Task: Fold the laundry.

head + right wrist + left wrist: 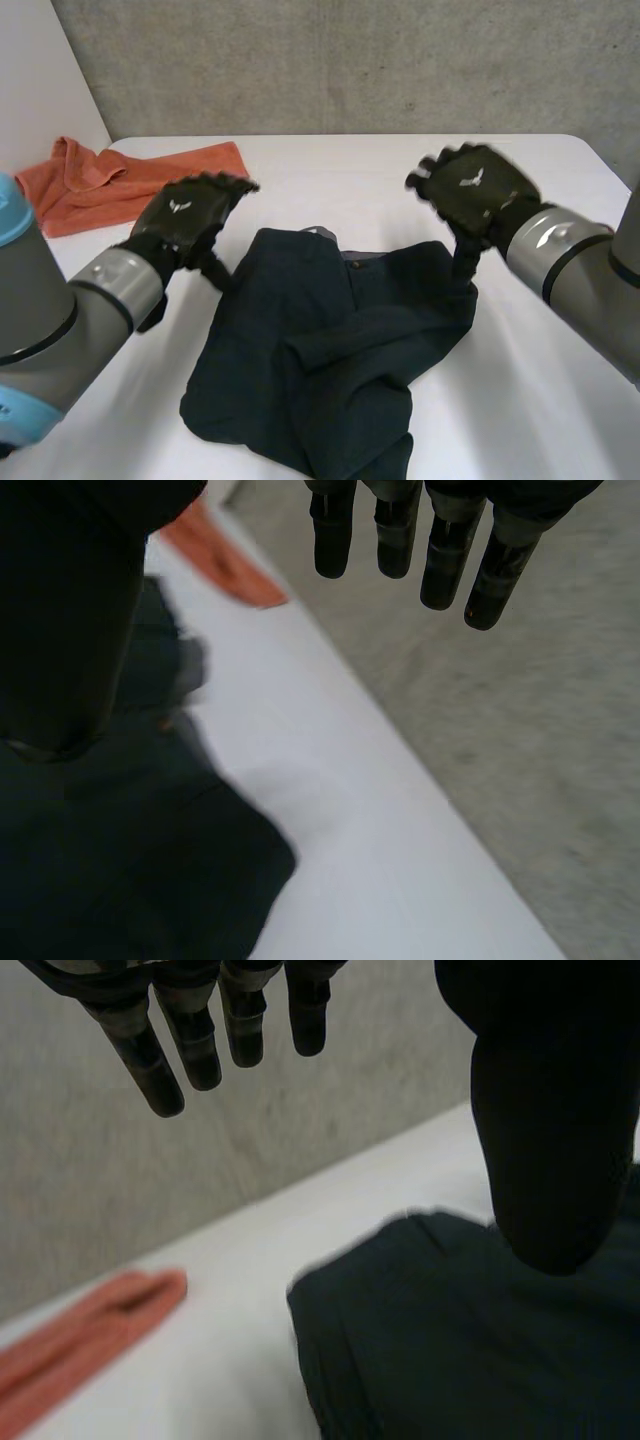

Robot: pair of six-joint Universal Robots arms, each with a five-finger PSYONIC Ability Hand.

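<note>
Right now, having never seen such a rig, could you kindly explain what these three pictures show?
This is a robot with two arms, each ending in a black hand. One picture looks down from a camera between the arms; the other two come from cameras on the wrists, looking along each palm. On the white table lies a crumpled dark garment, with an orange towel at the far corner on the robot's left. The left hand and right hand hover by the garment's far corners, fingers straight, apparently holding nothing.

bright even light; soft shadow along dark garment (330,350)
</note>
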